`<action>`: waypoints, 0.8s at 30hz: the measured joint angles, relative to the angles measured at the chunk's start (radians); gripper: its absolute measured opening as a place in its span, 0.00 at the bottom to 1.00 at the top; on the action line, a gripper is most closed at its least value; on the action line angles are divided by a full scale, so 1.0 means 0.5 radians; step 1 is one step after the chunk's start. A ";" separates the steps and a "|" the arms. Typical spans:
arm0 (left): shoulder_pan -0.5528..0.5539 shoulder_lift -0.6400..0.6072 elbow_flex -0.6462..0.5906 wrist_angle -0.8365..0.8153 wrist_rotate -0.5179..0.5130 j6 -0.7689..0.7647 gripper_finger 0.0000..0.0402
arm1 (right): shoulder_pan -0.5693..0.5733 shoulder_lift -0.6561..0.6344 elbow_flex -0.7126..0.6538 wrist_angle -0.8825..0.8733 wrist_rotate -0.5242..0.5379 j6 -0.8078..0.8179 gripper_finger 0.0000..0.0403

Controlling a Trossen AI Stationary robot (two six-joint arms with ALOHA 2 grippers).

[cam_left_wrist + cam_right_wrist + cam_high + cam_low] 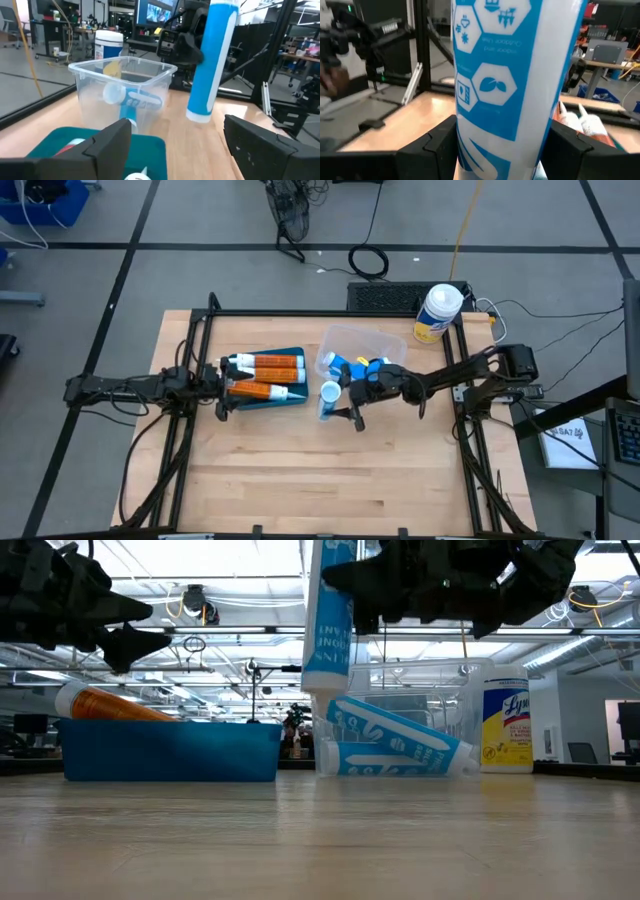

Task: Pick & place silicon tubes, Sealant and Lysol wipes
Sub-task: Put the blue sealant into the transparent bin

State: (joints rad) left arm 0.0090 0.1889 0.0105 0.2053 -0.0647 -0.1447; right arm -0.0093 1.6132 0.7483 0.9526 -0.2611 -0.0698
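High view: we find the right claw [345, 402] near the desk's [300, 480] centre, closed around a blue-and-white tube [329, 400] held upright and clear of the wood; in the low view that tube [328, 615] hangs above the surface, and in the right wrist view it [505, 75] fills the space between the two fingers. Just at 1 o'clock of it stands a clear plastic bin [363, 347] with more blue tubes [350, 366] lying inside. The Lysol wipes [438, 312] stand upright at the desk's 1 o'clock corner, well apart from both claws. The left claw [222, 387] hovers over the 9 o'clock end of the blue tray [290, 402], which holds three orange tubes [265, 378]; its fingers stand apart and grip nothing.
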 joint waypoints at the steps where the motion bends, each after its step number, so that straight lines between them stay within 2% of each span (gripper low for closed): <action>1: 0.000 0.000 0.000 0.008 0.000 0.001 0.78 | 0.001 -0.018 0.000 0.009 0.000 0.017 0.52; 8: 0.000 0.001 0.001 0.013 -0.002 -0.001 0.81 | 0.051 -0.274 0.090 -0.103 0.001 0.048 0.52; 12: 0.000 0.001 0.002 0.014 -0.012 -0.006 0.79 | 0.063 -0.453 0.436 -0.543 0.040 0.041 0.52; 16: 0.000 0.001 0.003 0.016 -0.028 -0.006 0.77 | 0.095 -0.464 0.974 -1.318 0.389 -0.122 0.52; 19: 0.000 0.001 0.004 0.016 -0.029 -0.006 0.77 | 0.106 -0.377 1.387 -1.826 0.706 -0.270 0.52; 24: 0.000 0.001 0.004 0.017 -0.030 -0.005 0.79 | 0.083 -0.204 1.842 -2.469 1.111 -0.298 0.52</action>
State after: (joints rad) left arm 0.0090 0.1894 0.0124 0.2140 -0.0797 -0.1474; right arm 0.0320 1.5114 1.6691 -0.2818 0.2944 -0.2186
